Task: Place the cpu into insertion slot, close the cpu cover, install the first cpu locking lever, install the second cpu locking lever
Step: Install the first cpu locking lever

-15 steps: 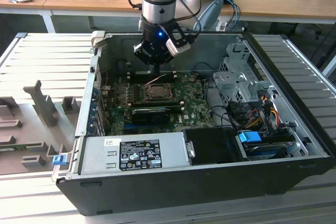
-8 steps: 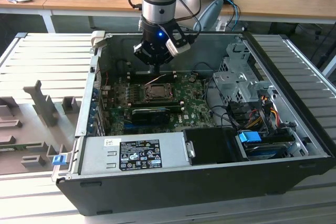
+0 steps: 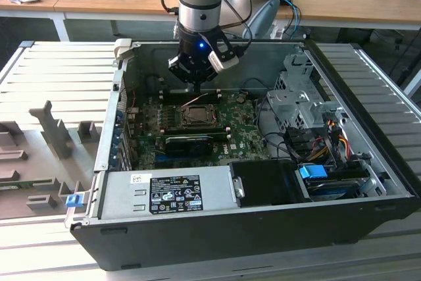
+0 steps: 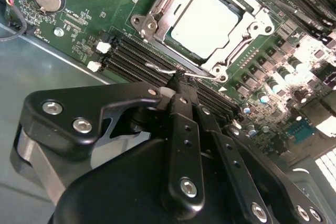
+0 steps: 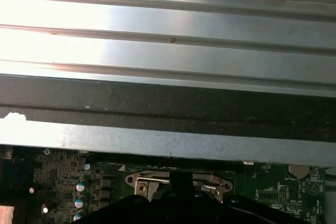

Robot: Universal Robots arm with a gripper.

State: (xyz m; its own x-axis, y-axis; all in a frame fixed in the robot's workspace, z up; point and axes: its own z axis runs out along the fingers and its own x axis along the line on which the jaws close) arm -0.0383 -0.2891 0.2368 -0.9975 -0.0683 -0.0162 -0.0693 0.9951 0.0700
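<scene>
In the exterior view the open computer case (image 3: 250, 143) lies on the ribbed metal surface (image 3: 52, 83). Inside it the hand (image 3: 198, 85) hangs low over the green motherboard (image 3: 243, 133), its fingers (image 4: 181, 103) pressed together at a thin wire locking lever (image 4: 163, 70). Just beside it, the cpu (image 4: 207, 22) sits in the insertion slot (image 4: 157, 9), with the cpu cover (image 4: 251, 31) closed around it.

White and black label (image 3: 176, 192) sitting on silver power supply (image 3: 164, 195) at case front, exterior view: print showing as fine lines, perhaps certification marks, nothing reading clearly. White silkscreen marks showing on green motherboard (image 4: 84, 3) in second wrist view, none making out as words.
</scene>
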